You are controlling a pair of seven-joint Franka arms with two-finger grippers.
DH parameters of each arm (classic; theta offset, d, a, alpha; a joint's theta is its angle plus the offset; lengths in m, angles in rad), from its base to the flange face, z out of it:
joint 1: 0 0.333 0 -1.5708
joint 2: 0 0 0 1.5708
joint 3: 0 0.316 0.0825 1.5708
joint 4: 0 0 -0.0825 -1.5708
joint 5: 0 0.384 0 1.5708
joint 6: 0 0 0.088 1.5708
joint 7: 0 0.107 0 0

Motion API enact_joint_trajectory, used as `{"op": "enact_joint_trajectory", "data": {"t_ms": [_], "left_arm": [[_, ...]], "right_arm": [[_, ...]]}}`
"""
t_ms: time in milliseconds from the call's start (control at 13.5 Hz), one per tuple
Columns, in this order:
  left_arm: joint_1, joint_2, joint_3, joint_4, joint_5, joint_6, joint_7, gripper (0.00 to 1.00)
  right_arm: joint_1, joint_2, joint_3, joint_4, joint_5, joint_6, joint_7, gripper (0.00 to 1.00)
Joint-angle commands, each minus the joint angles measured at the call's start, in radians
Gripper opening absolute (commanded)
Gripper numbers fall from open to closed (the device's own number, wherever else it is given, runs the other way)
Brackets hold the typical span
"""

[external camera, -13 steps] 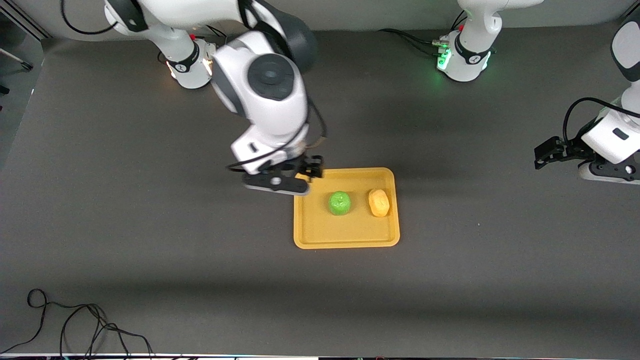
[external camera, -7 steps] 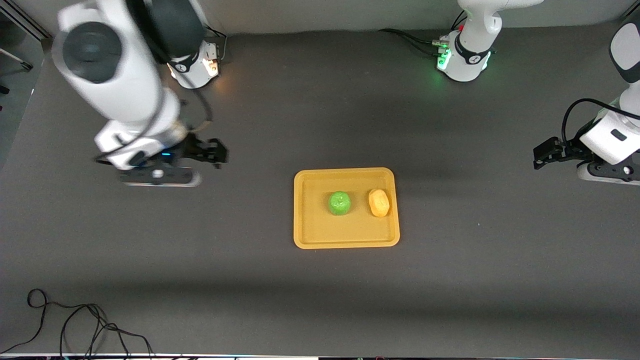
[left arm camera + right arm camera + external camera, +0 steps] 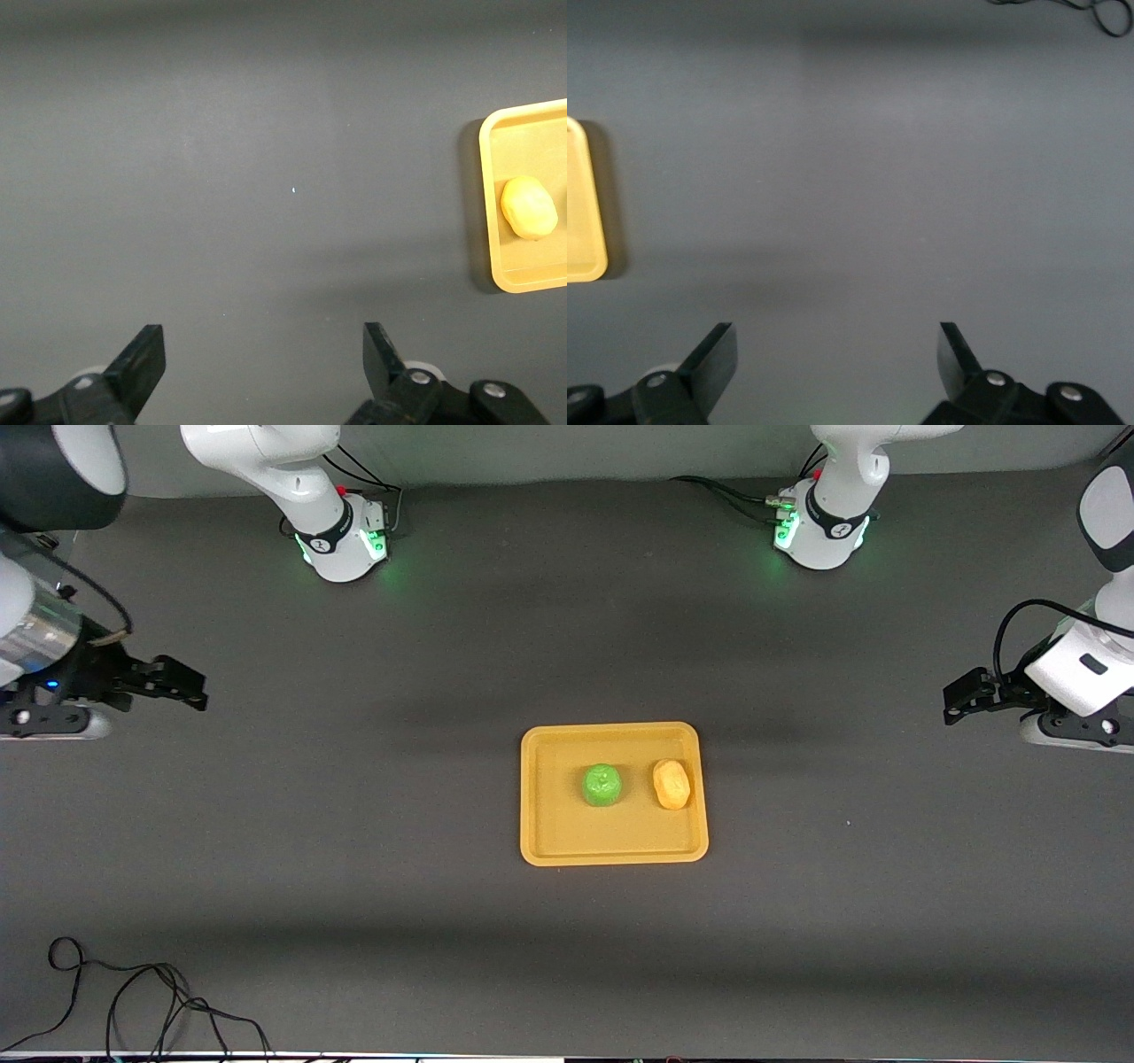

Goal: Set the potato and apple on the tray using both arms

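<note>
The yellow-orange tray [image 3: 549,841] lies mid-table. The green apple [image 3: 602,786] and the yellow-tan potato [image 3: 671,784] rest on it side by side, the potato toward the left arm's end. My right gripper [image 3: 182,686] is open and empty over bare table at the right arm's end, well away from the tray. My left gripper [image 3: 961,695] is open and empty over bare table at the left arm's end. The left wrist view shows the tray's edge [image 3: 493,212] and the potato [image 3: 528,207]. The right wrist view shows a tray corner [image 3: 583,221].
Both arm bases [image 3: 341,536] [image 3: 819,527] glow green along the table's edge farthest from the front camera. A black cable [image 3: 133,1001] lies coiled at the table's nearest edge toward the right arm's end.
My right arm has swung away from over the tray's corner to the right arm's end of the table. The apple, potato, tray and left arm have not moved.
</note>
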Motion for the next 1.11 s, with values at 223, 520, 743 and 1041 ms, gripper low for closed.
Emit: {"op": "enact_joint_trajectory", "data": {"t_ms": [223, 520, 743, 1041], "left_arm": [[-0.005, -0.014, 0.0, -0.021, 0.01, -0.005, -0.012, 0.99], [-0.005, -0.014, 0.0, -0.021, 0.008, 0.005, -0.011, 0.99], [-0.004, -0.011, 0.0, -0.022, 0.013, 0.005, -0.012, 0.99], [0.0, -0.008, 0.002, -0.027, 0.013, 0.008, -0.012, 0.99]], "right_arm": [[-0.096, 0.002, 0.015, 0.015, 0.007, 0.018, -0.084, 1.0], [-0.086, -0.001, 0.011, 0.012, 0.007, 0.013, -0.081, 1.0], [-0.086, -0.001, 0.012, 0.012, 0.01, 0.011, -0.078, 1.0], [-0.089, -0.001, 0.006, 0.012, 0.08, -0.016, -0.082, 1.0]]}}
